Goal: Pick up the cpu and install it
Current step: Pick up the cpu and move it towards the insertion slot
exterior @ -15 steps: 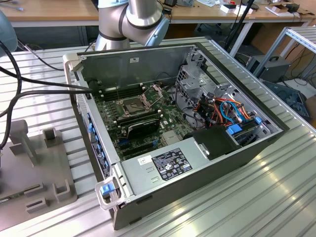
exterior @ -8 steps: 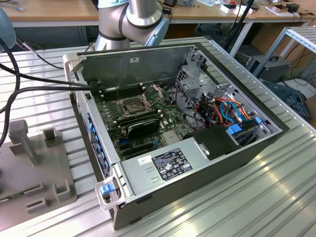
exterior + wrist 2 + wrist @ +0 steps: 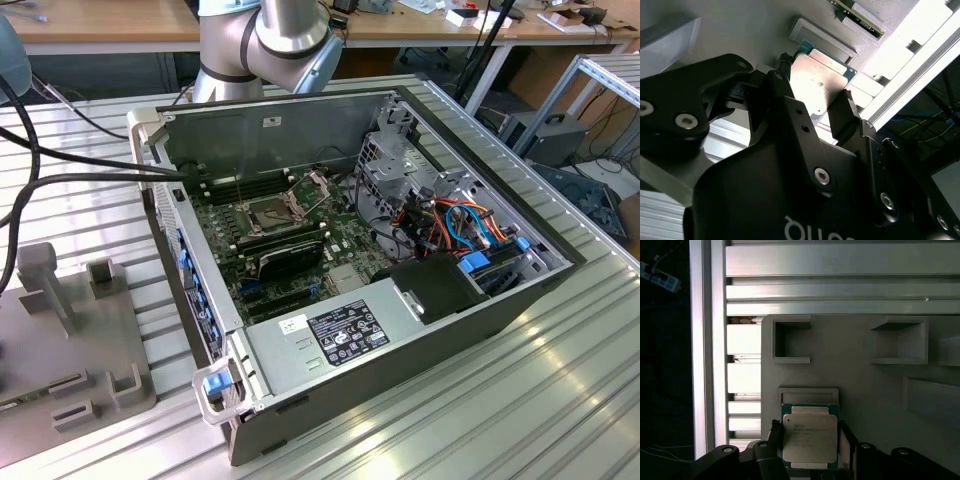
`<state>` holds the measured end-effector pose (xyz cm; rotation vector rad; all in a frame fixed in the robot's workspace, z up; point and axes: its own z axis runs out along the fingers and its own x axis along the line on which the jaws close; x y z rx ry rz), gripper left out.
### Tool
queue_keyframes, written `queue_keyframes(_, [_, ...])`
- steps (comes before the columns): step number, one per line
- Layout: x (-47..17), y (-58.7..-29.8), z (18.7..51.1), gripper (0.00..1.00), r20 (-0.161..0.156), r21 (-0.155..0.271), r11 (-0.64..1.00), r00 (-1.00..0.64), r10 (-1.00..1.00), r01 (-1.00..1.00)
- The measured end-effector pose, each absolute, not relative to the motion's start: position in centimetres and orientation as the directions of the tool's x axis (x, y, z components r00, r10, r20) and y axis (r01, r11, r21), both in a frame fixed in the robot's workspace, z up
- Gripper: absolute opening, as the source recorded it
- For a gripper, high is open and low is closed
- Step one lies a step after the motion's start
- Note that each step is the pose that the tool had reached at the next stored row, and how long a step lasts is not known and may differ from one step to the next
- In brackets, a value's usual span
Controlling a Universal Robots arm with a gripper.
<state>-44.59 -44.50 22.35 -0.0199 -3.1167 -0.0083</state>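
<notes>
Jaws clenched on the cpu (image 3: 809,437) by its edges. Thin hold: any tilt and it could slip free.

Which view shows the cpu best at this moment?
The first wrist view: the cpu faces it square-on, silvery, held in the gripper. The second wrist view shows it slanted, glare-washed, partly behind the gripper. The exterior view shows the open computer case.

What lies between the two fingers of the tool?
The cpu, its silvery face showing, with one finger against each side edge; both wrist views show it.
</notes>
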Motion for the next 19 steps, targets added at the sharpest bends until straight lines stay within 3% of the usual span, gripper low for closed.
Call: queue_keyframes(19, [-44.6,-44.5,23.4,0.55,0.025,0.005,1.000,-1.000,0.013,0.013])
